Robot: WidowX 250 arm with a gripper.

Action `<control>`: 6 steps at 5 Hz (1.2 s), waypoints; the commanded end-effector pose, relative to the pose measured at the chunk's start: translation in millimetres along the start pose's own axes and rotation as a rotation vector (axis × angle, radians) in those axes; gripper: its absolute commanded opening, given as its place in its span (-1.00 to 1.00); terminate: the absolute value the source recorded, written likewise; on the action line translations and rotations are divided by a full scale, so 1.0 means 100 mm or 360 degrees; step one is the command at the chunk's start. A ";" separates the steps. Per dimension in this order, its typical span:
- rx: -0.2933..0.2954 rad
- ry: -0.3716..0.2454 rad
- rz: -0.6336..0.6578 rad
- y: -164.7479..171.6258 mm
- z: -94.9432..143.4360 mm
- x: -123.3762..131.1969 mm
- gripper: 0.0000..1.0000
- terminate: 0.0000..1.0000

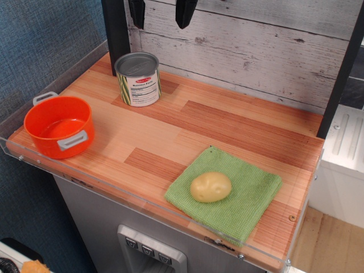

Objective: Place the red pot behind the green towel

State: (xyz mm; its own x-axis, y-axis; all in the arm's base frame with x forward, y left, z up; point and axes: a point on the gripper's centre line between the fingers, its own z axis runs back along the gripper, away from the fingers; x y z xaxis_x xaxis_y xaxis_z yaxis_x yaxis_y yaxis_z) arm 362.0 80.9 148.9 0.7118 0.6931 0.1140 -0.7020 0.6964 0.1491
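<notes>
The red pot (58,125) is round, bright orange-red, with two grey loop handles, and stands upright and empty at the front left of the wooden tabletop. The green towel (244,196) lies flat at the front right. A yellow potato (210,187) sits on the towel's left half. My gripper (161,12) hangs at the top of the view, high above the back of the table, its two dark fingers apart and holding nothing. It is far from both the pot and the towel.
A silver can (138,79) with a green-striped label stands at the back left, behind the pot. A clear plastic rim (142,200) edges the table. A whitewashed plank wall (256,51) rises behind. Bare wood (239,122) lies behind the towel.
</notes>
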 end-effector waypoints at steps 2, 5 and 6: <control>-0.0030 0.0062 -0.0081 0.21 -0.15 -0.06 1.00 -1.00; 0.0039 -0.0063 -0.0042 1.04 -0.55 -0.16 1.00 -1.00; -0.0064 -0.0093 0.0006 1.05 -0.71 -0.14 1.00 -1.00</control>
State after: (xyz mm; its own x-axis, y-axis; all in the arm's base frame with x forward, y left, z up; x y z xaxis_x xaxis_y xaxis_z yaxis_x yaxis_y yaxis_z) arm 274.0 153.2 76.0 0.7144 0.6899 0.1167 -0.6997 0.7047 0.1174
